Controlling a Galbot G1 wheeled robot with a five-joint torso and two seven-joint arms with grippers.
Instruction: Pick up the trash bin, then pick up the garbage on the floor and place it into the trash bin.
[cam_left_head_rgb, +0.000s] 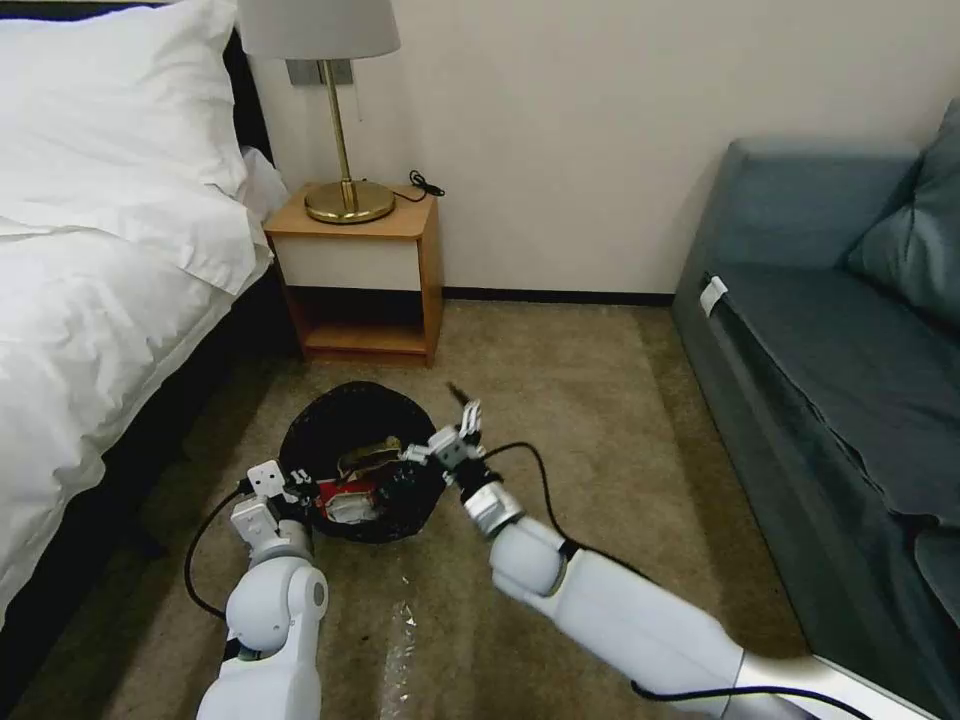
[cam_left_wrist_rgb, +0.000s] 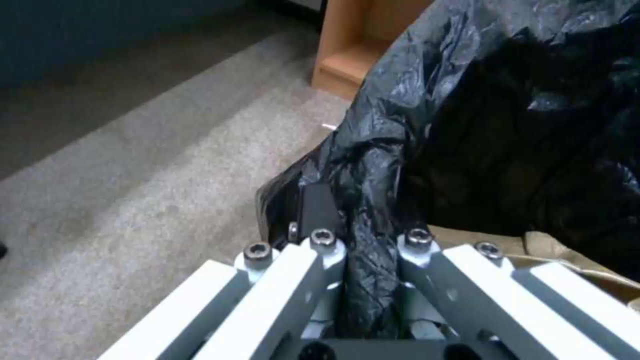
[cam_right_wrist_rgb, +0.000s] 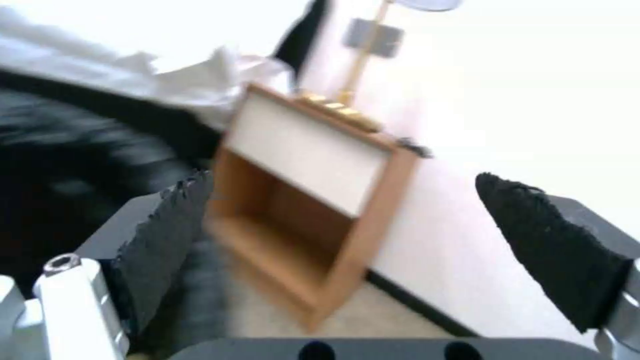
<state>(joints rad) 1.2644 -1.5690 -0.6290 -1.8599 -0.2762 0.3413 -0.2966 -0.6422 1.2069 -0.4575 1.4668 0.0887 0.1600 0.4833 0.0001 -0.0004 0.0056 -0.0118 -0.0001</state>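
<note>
bed (cam_left_head_rgb: 90, 260), nightstand (cam_left_head_rgb: 360, 275), lamp (cam_left_head_rgb: 335, 110), sofa (cam_left_head_rgb: 850, 330)

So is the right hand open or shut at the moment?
Open. The right hand has its two black pads spread wide with nothing between them, beside the black-bag-lined round black bin.

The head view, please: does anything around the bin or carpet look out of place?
One thing: a clear crinkly plastic scrap lies on the tan carpet beside the round black-bag-lined trash bin, which the left gripper clamps by its rim. The right gripper is open, empty.

Beige carpet floor (cam_left_head_rgb: 600, 400) under nightstand (cam_left_head_rgb: 360, 270)
</note>
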